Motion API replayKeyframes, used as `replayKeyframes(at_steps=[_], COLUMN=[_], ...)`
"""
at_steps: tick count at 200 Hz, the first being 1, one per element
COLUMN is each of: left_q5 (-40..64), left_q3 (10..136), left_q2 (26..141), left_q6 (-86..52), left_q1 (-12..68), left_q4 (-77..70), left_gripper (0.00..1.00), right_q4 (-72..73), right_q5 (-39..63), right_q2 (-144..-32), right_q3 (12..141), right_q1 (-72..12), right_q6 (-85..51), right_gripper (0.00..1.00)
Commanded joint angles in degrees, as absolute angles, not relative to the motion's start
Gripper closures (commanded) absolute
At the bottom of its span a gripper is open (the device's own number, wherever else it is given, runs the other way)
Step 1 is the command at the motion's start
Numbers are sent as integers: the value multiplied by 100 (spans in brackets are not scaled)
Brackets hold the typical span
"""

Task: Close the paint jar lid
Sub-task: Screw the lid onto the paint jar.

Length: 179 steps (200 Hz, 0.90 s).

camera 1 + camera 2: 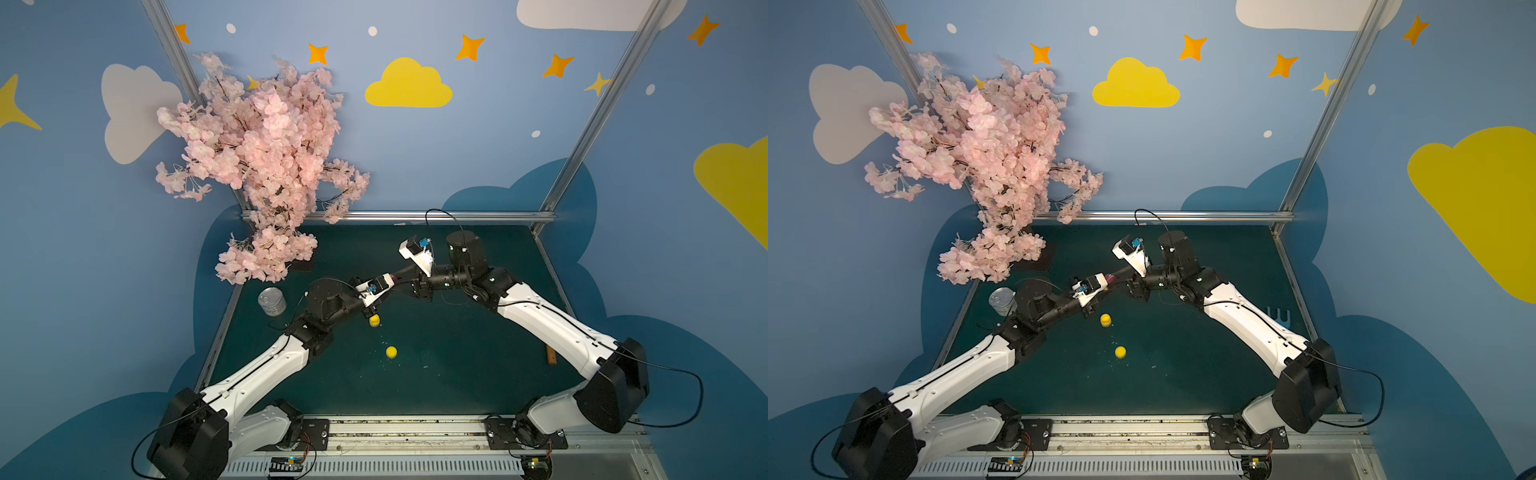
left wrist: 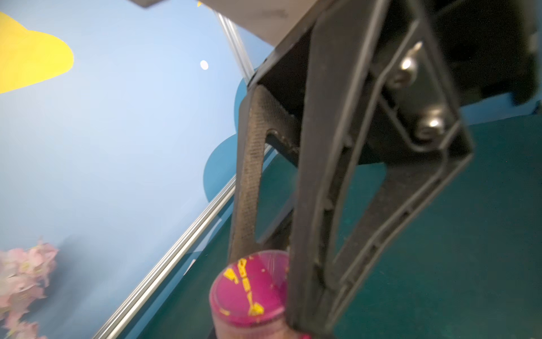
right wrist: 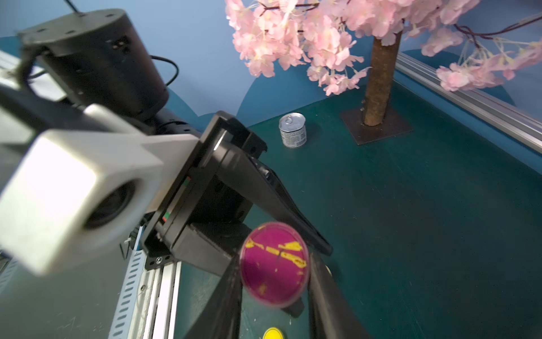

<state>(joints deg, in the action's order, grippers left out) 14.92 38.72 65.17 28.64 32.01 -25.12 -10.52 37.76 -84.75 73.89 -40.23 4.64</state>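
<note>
Blue walls painted with clouds and stars enclose a dark green tabletop (image 1: 457, 374). Above its middle, clear of the surface, the magenta paint jar (image 2: 249, 293) hangs in the air where the two arms meet. In both top views it shows only as a sliver of magenta between the wrists. Its round end face, smeared with yellow paint, tilts up toward both wrist cameras; whether that face is the lid cannot be told.

The right tool (image 3: 274, 289) is closed on the jar, with one finger on each side of the face's rim. The left tool (image 1: 1108, 280) comes in from the opposite side and is clamped on the jar as well. Its fingers (image 3: 275, 199) run down behind the face in the right wrist view, so the exact contact is hidden.

On the tabletop under the left wrist stands a small yellow jar (image 1: 374, 320). A round yellow cap (image 1: 391, 352) lies nearer the robot, apart from it. A silver tin can (image 1: 272, 301) stands by the left edge, near the base of a pink blossom tree (image 1: 266, 166) in the far left corner. A wooden handle (image 1: 551, 356) lies by the right edge, partly hidden by the right arm.
</note>
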Motion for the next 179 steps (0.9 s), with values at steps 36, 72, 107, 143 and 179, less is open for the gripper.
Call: replayKeyframes(at_steps=[36, 72, 107, 143, 179], left_q5=[870, 916, 667, 468, 711], left_q3=[4184, 4084, 3808, 3520, 3142], left_q2=[6832, 6908, 6739, 6408, 6139], left_q6=[3641, 3453, 3098, 2620, 2584], left_q1=[3610, 3636, 3636, 3531, 3465], left_q4=[-3765, -3885, -3889, -3640, -3357], left_gripper=[73, 73, 73, 73, 72], right_q4=[-940, -885, -956, -1068, -1124], right_q5=[2531, 2412, 2268, 2210, 2087], right_q2=[-8815, -8811, -8511, -7942, -7382], right_q3=[7323, 7270, 7010, 6625, 6233], right_q1=[-4282, -4296, -4273, -4228, -4177], right_q6=[-781, -932, -881, -840, -516], right_gripper=[100, 99, 65, 45, 33])
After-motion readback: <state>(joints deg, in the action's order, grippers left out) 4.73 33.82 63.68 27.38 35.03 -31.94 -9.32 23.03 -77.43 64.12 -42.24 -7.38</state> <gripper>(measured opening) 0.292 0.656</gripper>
